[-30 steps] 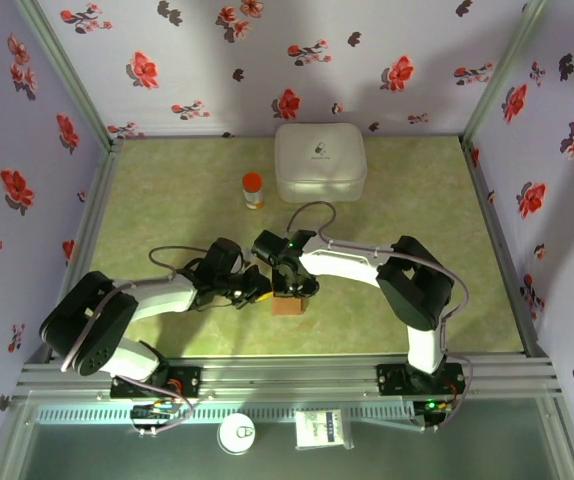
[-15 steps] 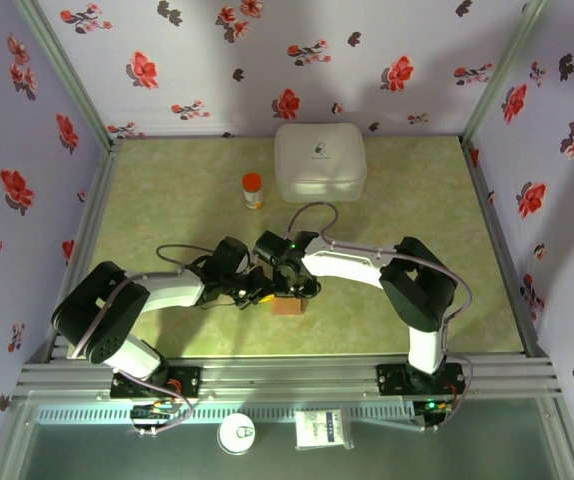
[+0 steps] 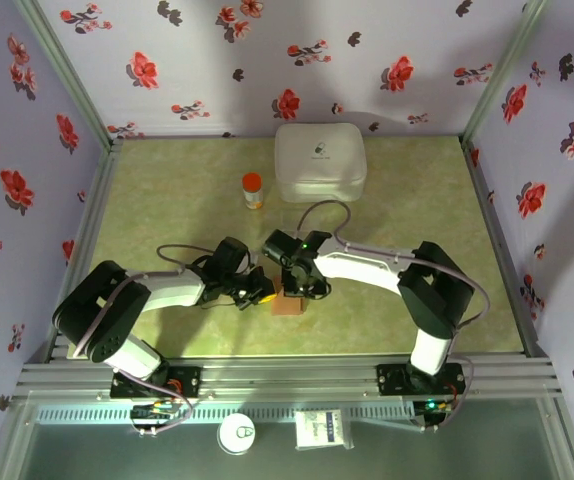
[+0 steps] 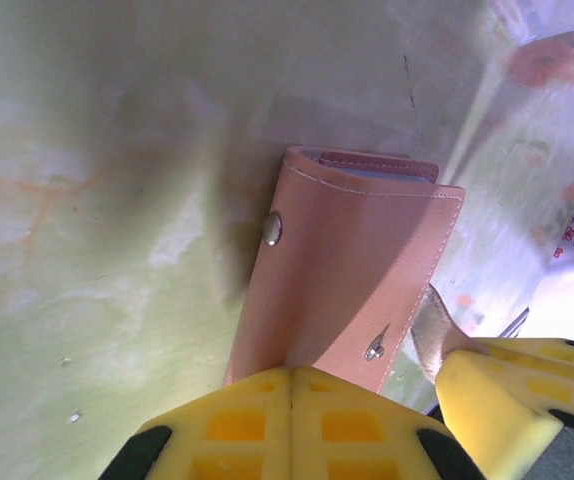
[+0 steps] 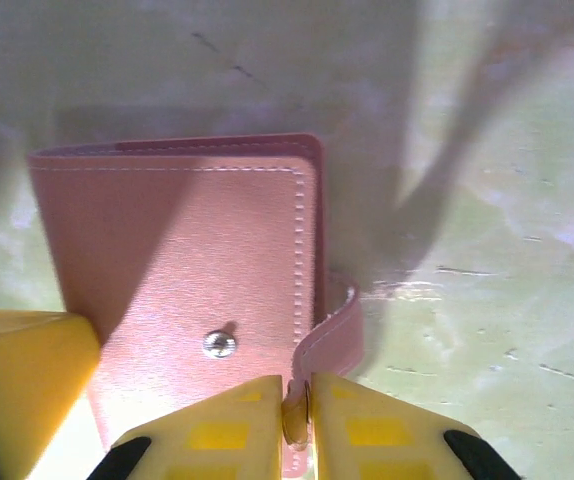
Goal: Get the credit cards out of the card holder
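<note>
The pink card holder (image 3: 288, 305) lies folded shut on the green table, near the front middle. Its outer cover shows a metal snap stud (image 5: 219, 344). My right gripper (image 5: 297, 410) is opening around the holder's closing strap (image 5: 337, 335), which curls up off the cover's edge. My left gripper (image 4: 290, 385) is shut on nothing, its tips against the holder's cover. From above, the two grippers (image 3: 264, 293) (image 3: 304, 289) meet over the holder from left and right. The credit cards are hidden inside the folded holder.
A large white rounded case (image 3: 319, 160) stands at the back middle, with a small orange-capped bottle (image 3: 253, 189) to its left. A clear sheet (image 4: 542, 55) lies between the case and the holder. Floral walls close in the table.
My left arm came in closer to the holder, then held still. My right arm's wrist and elbow shifted to the right, still over the holder.
</note>
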{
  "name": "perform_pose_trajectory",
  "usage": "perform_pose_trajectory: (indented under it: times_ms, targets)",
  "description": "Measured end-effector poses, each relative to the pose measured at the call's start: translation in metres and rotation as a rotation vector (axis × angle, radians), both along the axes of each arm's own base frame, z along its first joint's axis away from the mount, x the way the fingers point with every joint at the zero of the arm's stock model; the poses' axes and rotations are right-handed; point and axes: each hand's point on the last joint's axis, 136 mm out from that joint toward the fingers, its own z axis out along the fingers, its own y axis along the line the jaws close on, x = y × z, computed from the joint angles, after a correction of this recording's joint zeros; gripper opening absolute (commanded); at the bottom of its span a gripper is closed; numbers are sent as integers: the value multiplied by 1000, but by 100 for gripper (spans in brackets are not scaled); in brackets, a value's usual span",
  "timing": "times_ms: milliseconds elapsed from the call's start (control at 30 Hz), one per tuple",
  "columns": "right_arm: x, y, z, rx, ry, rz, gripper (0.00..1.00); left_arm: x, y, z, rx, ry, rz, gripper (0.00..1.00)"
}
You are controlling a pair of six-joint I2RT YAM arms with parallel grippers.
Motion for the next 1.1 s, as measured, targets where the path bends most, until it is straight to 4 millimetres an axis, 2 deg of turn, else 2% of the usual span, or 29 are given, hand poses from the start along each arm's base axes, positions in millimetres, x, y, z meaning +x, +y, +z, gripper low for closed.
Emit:
perform_pose_trajectory:
  times_ms: [167, 300, 533, 700, 1100]
  targets:
    - [0, -14, -2, -7, 3, -24, 22, 0, 0, 2, 11, 9, -3, 0]
    - [0, -22, -7, -15, 8, -37, 26, -1, 0, 5, 22, 15, -8, 7]
    - [2, -25, -18, 0, 10, -52, 28, 10, -6, 25, 15, -28, -22, 7]
    - [3, -24, -23, 22, 13, -52, 27, 19, -7, 36, 11, -49, -22, 7]
    - [16, -16, -26, 91, -12, -54, 21, 32, 1, 39, 35, -63, 1, 5]
